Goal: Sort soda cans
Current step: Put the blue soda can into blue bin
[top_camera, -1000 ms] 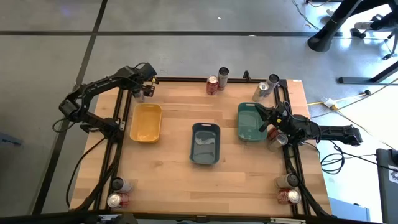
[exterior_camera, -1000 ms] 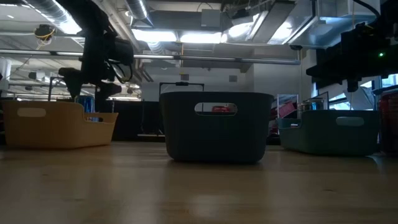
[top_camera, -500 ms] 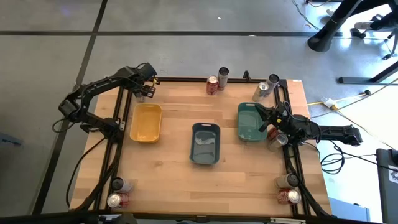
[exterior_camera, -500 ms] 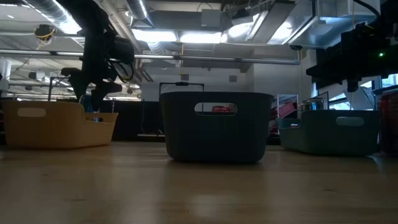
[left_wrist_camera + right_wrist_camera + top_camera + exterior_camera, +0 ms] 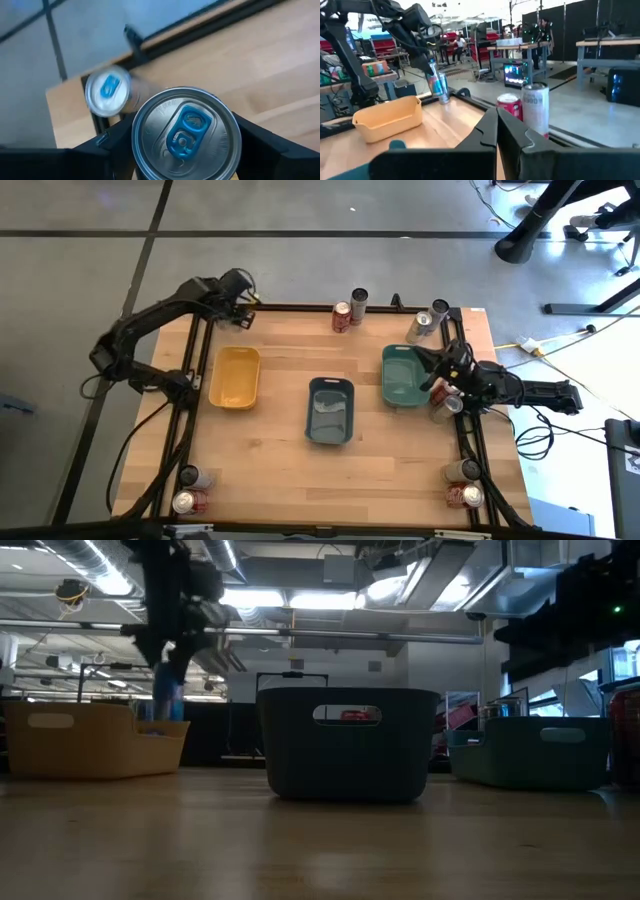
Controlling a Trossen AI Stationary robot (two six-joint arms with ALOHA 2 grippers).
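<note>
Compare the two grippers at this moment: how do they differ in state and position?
The left gripper is shut on a silver can, lifted above the table's far left corner; the right gripper is shut and empty. The left is beyond the yellow tray; the right is beside the teal tray.

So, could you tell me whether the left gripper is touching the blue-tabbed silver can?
Touching: the left wrist view shows the left gripper fingers pressed against both sides of the can.
</note>
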